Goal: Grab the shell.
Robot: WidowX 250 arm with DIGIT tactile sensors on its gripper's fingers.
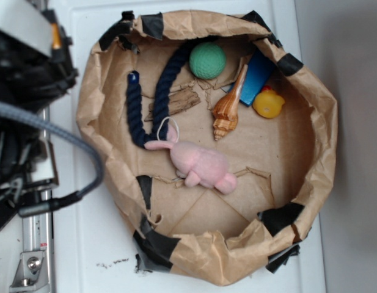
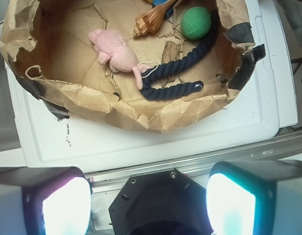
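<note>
While the gripper (image 2: 148, 200) hangs outside the paper bin (image 1: 325, 122) with fingers (image 2: 60, 200) spread and empty, nothing is grasped. Inside the bin, the plush (image 1: 197, 163) lies central; the shell (image 1: 228, 110) rests just beyond it, spire toward the plush, clear above for descent.

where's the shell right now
In the exterior view the shell lies in the paper-lined bin's upper middle, between the green ball and yellow duck.

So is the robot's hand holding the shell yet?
Hand: open and empty, outside the paper bag. The shell lies untouched inside.
</note>
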